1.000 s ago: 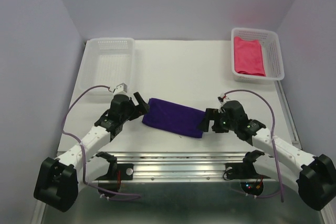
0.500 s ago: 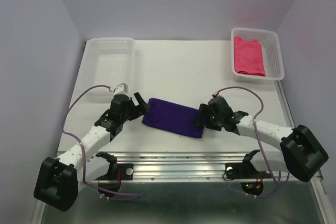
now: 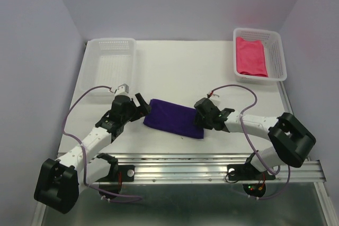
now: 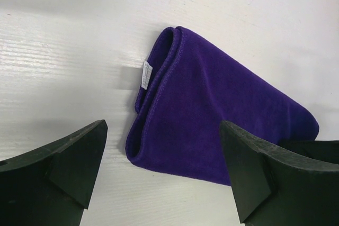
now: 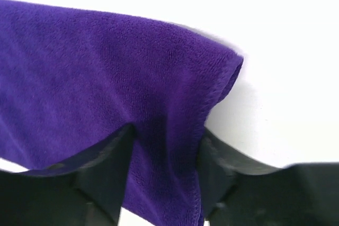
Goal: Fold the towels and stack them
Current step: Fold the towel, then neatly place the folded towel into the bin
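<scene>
One mesh basket, the left basket (image 3: pixel 101 56), stands at the far left corner of the bench (image 3: pixel 180 72). Nearer, the left tool (image 3: pixel 143 105) hovers above the bench at the left end of the purple towel (image 3: pixel 174 118), its jaws spread wide and holding nothing. In the wrist view the towel's left end, with the white tag (image 4: pixel 145 74) on its edge, lies between and just beyond the two fingers. The purple towel lies flat on the bench between the arms, folded into a long strip, its right end nearer the arms' bases than its left. At that right end the right tool (image 3: pixel 200 117) is partly closed, with a finger on each side of a raised ridge of cloth. It appears to pinch that ridge, though how firmly is hard to tell. At the far right corner the right basket (image 3: pixel 279 56) holds the pink towel (image 3: pixel 251 56).
</scene>
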